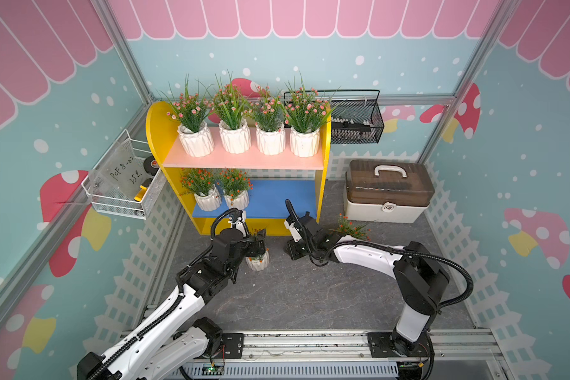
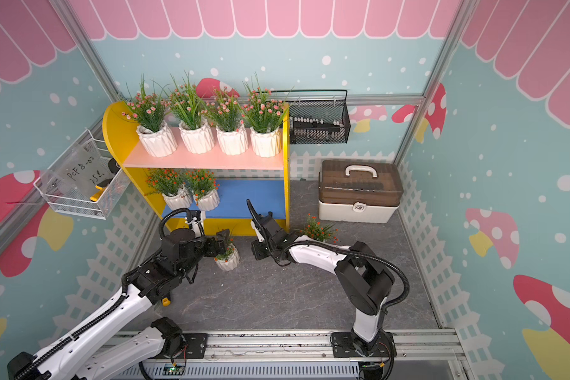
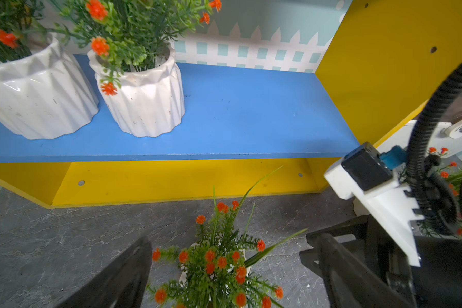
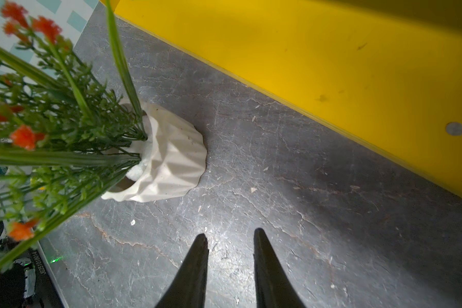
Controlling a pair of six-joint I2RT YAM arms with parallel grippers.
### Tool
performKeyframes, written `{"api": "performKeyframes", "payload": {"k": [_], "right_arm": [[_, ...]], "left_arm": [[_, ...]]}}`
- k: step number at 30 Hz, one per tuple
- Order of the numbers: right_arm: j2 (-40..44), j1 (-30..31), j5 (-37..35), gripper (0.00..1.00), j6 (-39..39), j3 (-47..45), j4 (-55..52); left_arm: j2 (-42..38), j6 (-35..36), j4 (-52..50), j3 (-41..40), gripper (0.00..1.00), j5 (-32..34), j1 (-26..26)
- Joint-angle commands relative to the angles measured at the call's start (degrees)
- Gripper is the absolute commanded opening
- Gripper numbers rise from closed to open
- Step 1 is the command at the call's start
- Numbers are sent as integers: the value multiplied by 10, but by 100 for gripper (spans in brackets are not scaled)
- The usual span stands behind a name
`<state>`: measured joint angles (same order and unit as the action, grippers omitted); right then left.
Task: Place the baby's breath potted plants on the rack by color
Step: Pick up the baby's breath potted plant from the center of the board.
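Mushroom-print walls (image 1: 310, 65) all round, grey stone-look table (image 1: 310, 296) underneath. Rack (image 1: 323, 154) at the back: four pink plants (image 1: 234, 141) in a row on the pink board (image 1: 244, 162). Two orange plants (image 1: 208, 201) sit crowded at the left end of the blue board (image 1: 283, 197); the rest of that board is bare. Brown-lidded box (image 1: 387, 190) stands right of the rack.

Two more orange ones are not yet shelved.
- The left-hand plant (image 1: 257, 262) stands on the table just in front of the rack. My left gripper (image 3: 228, 238) hangs over it, jaws spread wide. The fingers (image 3: 123, 274) sit either side of the sprigs, with the pot low between them and touched by neither, as far as I can see.
- The right-hand plant (image 4: 171, 160) stands near the rack's right panel, in front of the box. My right gripper (image 4: 231, 234) points away from it, towards the left-hand plant, jaws a narrow gap apart with nothing between. The left-hand pot sits off to one side, not in line with them.

Step in hand, I judge: the right arm takes the left-hand plant for the blue board. Notes to self:
- Drop lower so the fingers meet the ribbed pot, not the foliage.
- Centre before closing; glazed facets may slip or twist.
- Lift clear of the board's front edge.
- Set down beside the shelved orange pair without brushing their sprigs.

The right arm will want wider jaws, and a swing over, before it can take its pot.
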<state>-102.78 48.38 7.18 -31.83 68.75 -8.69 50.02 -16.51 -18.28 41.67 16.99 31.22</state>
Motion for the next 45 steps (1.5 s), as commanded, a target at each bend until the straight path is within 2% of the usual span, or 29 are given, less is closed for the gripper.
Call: {"api": "performKeyframes", "payload": {"k": [1,16,37,45], "right_arm": [[-24,11,4,29,-4,32,3],[-105,40,3,29,6,133,-32],[-156,52,-7,28,5,195,-53],[-199,64,-69,23,-15,258,-123]], "left_arm": [[-11,-4,-12,-6,95,10,2],[-26,3,-29,-9,95,9,2],[-40,-4,-30,-19,95,10,3],[-50,-8,-31,-22,95,10,3]]}}
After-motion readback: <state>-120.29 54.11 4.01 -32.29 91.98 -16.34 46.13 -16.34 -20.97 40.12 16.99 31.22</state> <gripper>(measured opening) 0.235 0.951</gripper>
